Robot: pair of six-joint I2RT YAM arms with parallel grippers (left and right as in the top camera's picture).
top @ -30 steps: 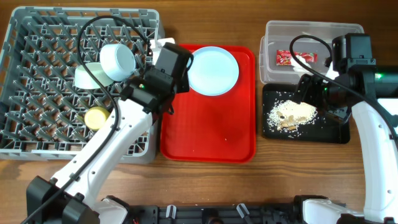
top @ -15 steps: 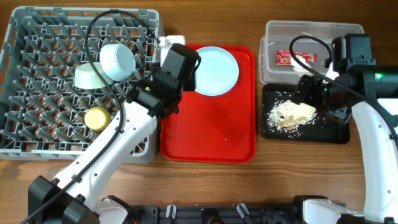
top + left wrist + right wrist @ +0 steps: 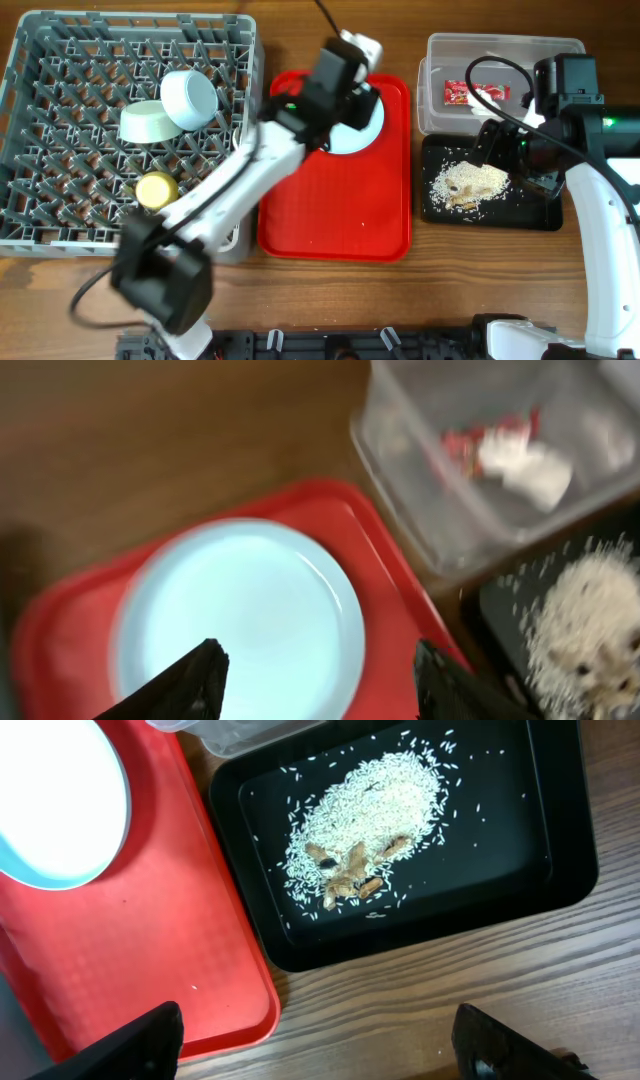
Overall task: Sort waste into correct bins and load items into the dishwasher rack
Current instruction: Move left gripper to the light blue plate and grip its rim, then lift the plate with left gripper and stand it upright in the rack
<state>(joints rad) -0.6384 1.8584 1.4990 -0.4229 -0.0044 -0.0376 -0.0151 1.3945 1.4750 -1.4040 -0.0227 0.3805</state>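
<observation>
The pale blue-white plate [image 3: 240, 620] lies at the back of the red serving tray [image 3: 335, 215]. My left gripper [image 3: 320, 680] is open and empty, hovering over the plate; in the overhead view the gripper [image 3: 345, 90] covers part of the plate [image 3: 368, 128]. The grey dishwasher rack [image 3: 60, 225] holds the light blue bowl [image 3: 190, 97], the light green bowl [image 3: 148, 122] and the yellow-green cup [image 3: 155, 188]. The clear tub [image 3: 500, 55] holds the red-and-white wrapper [image 3: 462, 92] and the white scrap [image 3: 497, 97]. The rice scraps [image 3: 365, 815] lie in the black tray [image 3: 500, 870]. My right gripper [image 3: 320, 1050] is open and empty over that tray's near edge. Spoon and fork are out of view.
The red tray's right rim [image 3: 250, 970] runs close beside the black tray. The clear tub also shows in the left wrist view [image 3: 420, 510], just right of the plate. Bare wooden table [image 3: 500, 280] lies in front of the trays.
My left arm has swung right, from the rack's right edge to over the plate. The right arm and all the dishes have not moved.
</observation>
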